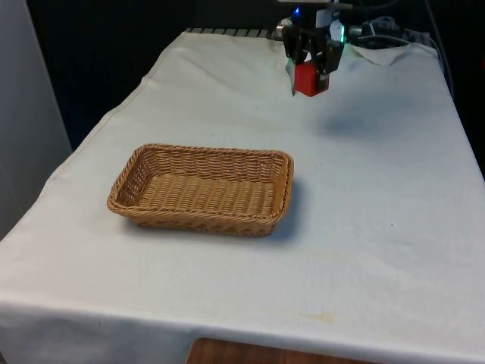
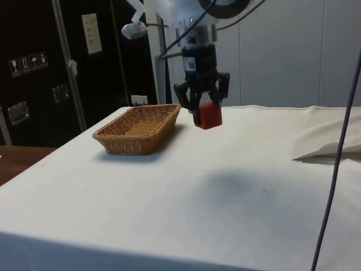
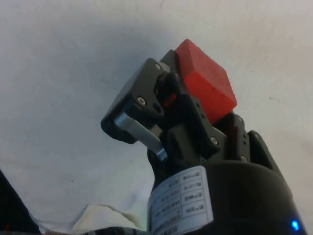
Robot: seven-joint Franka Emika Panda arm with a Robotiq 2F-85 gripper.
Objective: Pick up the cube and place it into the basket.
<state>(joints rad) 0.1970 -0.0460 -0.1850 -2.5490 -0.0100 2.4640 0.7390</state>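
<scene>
A red cube [image 1: 308, 79] hangs in the air well above the white cloth, held between the black fingers of my gripper [image 1: 309, 74]. From the side the cube [image 2: 210, 115] sits tilted under the gripper [image 2: 204, 113], which is shut on it. In the wrist view the red cube [image 3: 205, 85] is clamped between the two fingers [image 3: 146, 93]. A woven wicker basket [image 1: 155, 216] stands on the cloth nearer the front, towards the front view's left of the gripper, with nothing inside. In the side view the basket [image 2: 135, 144] lies beyond and beside the gripper.
A crumpled fold of white cloth [image 2: 330, 151] and a hanging dark cable [image 2: 338, 147] are at one end of the table in the side view. Cables [image 1: 379, 30] lie at the far end behind the gripper.
</scene>
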